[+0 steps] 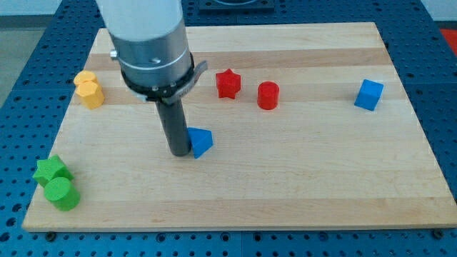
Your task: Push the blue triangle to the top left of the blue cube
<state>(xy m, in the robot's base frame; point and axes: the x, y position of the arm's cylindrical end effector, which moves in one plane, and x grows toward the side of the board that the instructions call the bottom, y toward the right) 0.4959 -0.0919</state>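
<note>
Tip at blue triangle, wooden board.
My tip [179, 152], plain rod without jaws, touching blue triangle [201, 141] on its right; blue cube [368, 94] well off rightward, higher up.

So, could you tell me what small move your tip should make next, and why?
Probably a push toward the view's right and slightly up. My tip sits against the left side of the blue triangle, while the blue cube lies far to the right and a little higher, so the triangle has most of the board to cross.
</note>
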